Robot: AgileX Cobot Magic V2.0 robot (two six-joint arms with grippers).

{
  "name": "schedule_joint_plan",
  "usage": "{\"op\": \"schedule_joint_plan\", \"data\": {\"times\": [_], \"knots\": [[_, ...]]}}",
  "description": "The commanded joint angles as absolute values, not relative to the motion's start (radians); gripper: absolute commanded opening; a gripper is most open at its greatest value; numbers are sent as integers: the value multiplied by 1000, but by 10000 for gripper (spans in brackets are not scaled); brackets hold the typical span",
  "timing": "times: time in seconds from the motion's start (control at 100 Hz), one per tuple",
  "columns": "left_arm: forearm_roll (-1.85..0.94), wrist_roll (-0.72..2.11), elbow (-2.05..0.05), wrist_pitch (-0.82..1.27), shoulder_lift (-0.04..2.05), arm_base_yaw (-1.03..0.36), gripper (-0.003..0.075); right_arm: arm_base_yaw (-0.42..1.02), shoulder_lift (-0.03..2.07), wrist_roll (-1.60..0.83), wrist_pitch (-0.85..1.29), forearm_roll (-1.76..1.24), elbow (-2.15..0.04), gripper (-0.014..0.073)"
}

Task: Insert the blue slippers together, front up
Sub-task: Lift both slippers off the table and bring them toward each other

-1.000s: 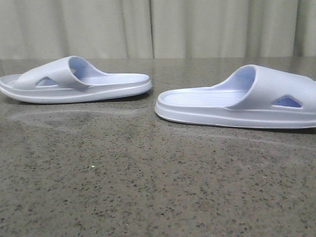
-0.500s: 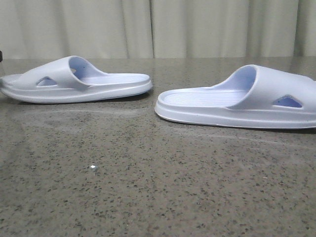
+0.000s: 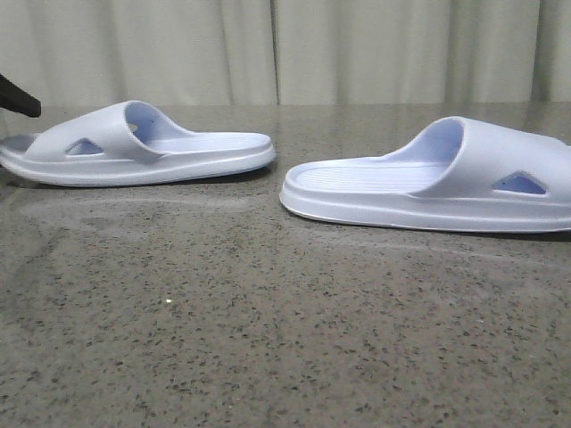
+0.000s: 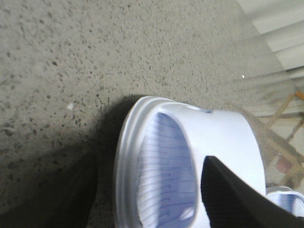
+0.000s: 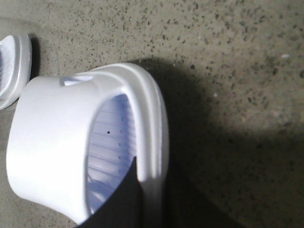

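Two pale blue slippers lie flat on the speckled table, soles down. The left slipper (image 3: 134, 147) has its strap toward the left; the right slipper (image 3: 437, 178) has its strap toward the right. My left gripper (image 4: 149, 190) is open and straddles one end of the left slipper (image 4: 223, 137), one finger on each side, not gripping. One black fingertip (image 3: 18, 96) shows at the front view's left edge. My right gripper (image 5: 152, 164) has one finger inside the right slipper (image 5: 52, 142) on the ribbed footbed and one outside, tight against its side rim. It is out of the front view.
Pale curtains (image 3: 285, 49) hang behind the table's far edge. The dark speckled tabletop (image 3: 268, 339) stretches in front of both slippers. The other slipper's edge shows in each wrist view (image 4: 285, 199) (image 5: 14, 66).
A black fingertip of my left gripper has come into the front view at the left edge, above the left slipper's end. Neither slipper has moved.
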State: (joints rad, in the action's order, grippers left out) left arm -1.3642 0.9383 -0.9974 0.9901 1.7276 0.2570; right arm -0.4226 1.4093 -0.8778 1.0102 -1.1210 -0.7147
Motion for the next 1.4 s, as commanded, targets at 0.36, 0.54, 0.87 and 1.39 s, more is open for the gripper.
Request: {"op": "schedule_joint_plan", "data": {"times": [0.36,0.54,0.87,1.39], "knots": [[-1435,947,-1029,1050,1724,203,18,-428,1390,-897,1036,-1157,-741,-99],[-1446,949,-1029,1140,1724,248,15,-428,1390,-897,1057,-1207,-765,-99],[-1476,969,-1029,1268,1678,393,15,-447,1390,-931,1224,-1437,-933,-99],[-1571,962,-1029,1268,1669,227,15,-425,1395,-930,1293,-1469,-1040,-99]]}}
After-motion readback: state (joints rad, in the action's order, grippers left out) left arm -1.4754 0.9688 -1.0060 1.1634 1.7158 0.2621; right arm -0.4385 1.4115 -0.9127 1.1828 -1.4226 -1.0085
